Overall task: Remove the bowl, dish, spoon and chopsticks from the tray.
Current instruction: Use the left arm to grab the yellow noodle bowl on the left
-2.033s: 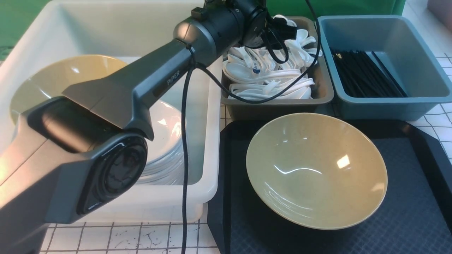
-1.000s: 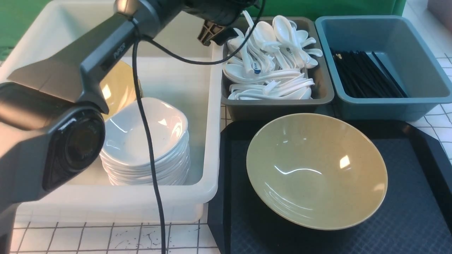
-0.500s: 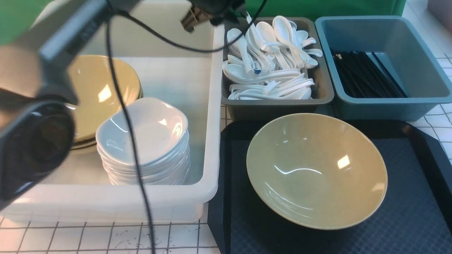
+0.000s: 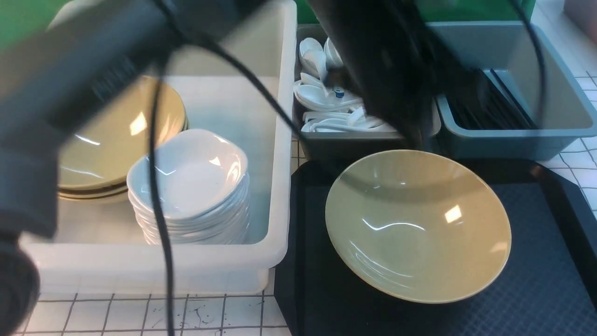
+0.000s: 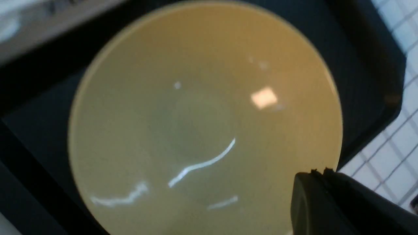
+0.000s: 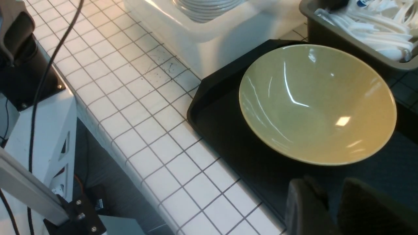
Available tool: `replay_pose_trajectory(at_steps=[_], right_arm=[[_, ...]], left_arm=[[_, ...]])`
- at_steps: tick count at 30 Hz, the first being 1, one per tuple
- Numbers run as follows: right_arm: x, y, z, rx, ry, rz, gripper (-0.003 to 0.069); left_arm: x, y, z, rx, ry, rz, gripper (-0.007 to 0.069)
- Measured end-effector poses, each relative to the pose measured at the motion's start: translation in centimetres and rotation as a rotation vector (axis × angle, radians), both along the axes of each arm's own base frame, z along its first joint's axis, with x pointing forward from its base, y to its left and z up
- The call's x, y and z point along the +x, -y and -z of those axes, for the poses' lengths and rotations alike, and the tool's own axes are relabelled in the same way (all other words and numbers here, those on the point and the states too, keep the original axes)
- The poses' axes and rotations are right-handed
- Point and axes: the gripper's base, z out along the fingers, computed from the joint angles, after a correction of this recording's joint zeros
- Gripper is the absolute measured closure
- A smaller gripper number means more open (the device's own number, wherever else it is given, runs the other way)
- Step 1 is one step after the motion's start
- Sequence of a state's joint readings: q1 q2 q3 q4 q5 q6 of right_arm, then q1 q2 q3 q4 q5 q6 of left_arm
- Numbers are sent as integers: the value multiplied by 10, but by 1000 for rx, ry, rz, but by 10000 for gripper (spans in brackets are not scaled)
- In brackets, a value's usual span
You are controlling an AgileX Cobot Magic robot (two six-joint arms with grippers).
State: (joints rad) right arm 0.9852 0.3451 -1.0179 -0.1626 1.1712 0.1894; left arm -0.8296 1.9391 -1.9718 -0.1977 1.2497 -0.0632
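Jaws: left gripper (image 5: 321, 170) closed, empty, above glossy olive-tan bowl (image 4: 417, 224); right gripper (image 6: 331, 183) slightly parted, empty. Bowl pickup likely; left must open for rim.

Brightly lit from above. Square and streaked white glare on the glossy bowl (image 4: 419, 224). Heavy motion blur across the left arm (image 4: 70, 84) in front view. Soft, unfocused throughout left wrist view; crisp in right wrist view.

Blurred dark grey arm (image 4: 70, 79), black cable (image 4: 154, 196)
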Motion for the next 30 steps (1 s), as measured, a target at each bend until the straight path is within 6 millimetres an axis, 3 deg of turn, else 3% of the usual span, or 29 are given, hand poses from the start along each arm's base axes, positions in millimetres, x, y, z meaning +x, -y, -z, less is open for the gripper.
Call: replay_pose_trajectory(at_steps=[2, 6, 9, 11, 13, 16, 19, 26, 30], right_arm=[[-3, 4, 0, 19, 6, 2, 496], [-10, 15, 1, 72, 19, 12, 496], [-15, 23, 2, 112, 26, 20, 496], [-18, 27, 3, 129, 33, 22, 496], [-20, 30, 4, 143, 36, 25, 496], [-20, 31, 4, 149, 32, 36, 496], [-18, 32, 3, 146, 40, 58, 496], [-17, 33, 3, 144, 46, 71, 496], [-17, 33, 3, 143, 46, 72, 496]], left_arm=[[-19, 12, 21, 56, -26, 82, 625], [-33, 27, 50, 50, -11, 155, 615], [-37, 35, 69, 42, 2, 188, 518], [-36, 39, 77, 39, -8, 193, 425], [-37, 44, 85, 22, -36, 209, 286], [-37, 49, 95, 19, -56, 245, 153], [-36, 53, 111, 49, -56, 299, 63], [-27, 60, 145, 106, 5, 416, 53], [-21, 60, 154, 149, 71, 451, 123]])
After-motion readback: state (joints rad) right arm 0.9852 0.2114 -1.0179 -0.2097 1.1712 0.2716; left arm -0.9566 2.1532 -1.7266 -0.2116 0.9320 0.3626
